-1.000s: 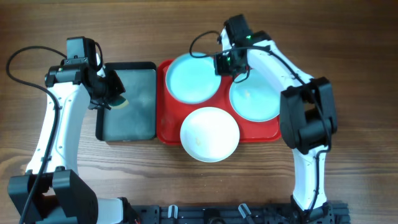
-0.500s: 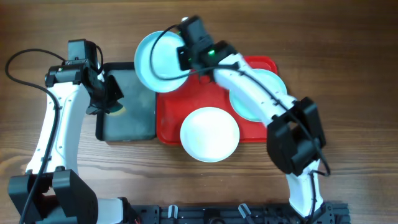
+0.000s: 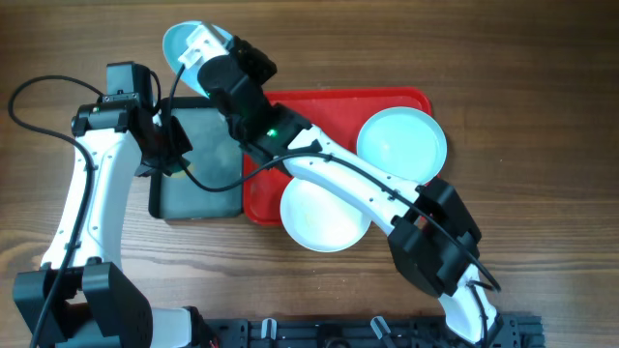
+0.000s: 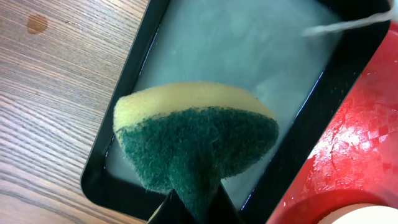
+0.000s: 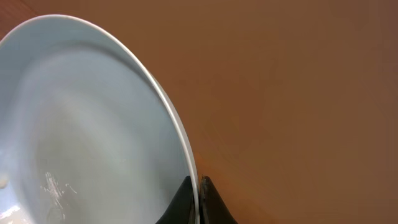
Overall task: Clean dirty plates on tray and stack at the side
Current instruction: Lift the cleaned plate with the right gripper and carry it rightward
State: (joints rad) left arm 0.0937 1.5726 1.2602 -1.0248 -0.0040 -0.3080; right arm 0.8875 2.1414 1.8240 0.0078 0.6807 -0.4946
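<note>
My right gripper (image 3: 208, 50) is shut on the rim of an aqua plate (image 3: 179, 41) and holds it tilted above the table, beyond the black tray's far edge. In the right wrist view the plate (image 5: 87, 124) fills the left side, its rim pinched between the fingers (image 5: 199, 193). A second aqua plate (image 3: 401, 145) lies on the right of the red tray (image 3: 334, 106). A white plate (image 3: 324, 211) lies at its front edge. My left gripper (image 3: 172, 145) is shut on a yellow-and-green sponge (image 4: 196, 140) above the black tray (image 4: 242, 74).
The black tray (image 3: 198, 184) with grey inside sits left of the red tray, touching it. A black rail (image 3: 368, 331) runs along the table's front edge. Bare wooden table (image 3: 542, 97) lies to the right and left.
My right arm has lifted one aqua plate off the red tray and carried it left and back, past the black tray. The left arm has barely moved.
</note>
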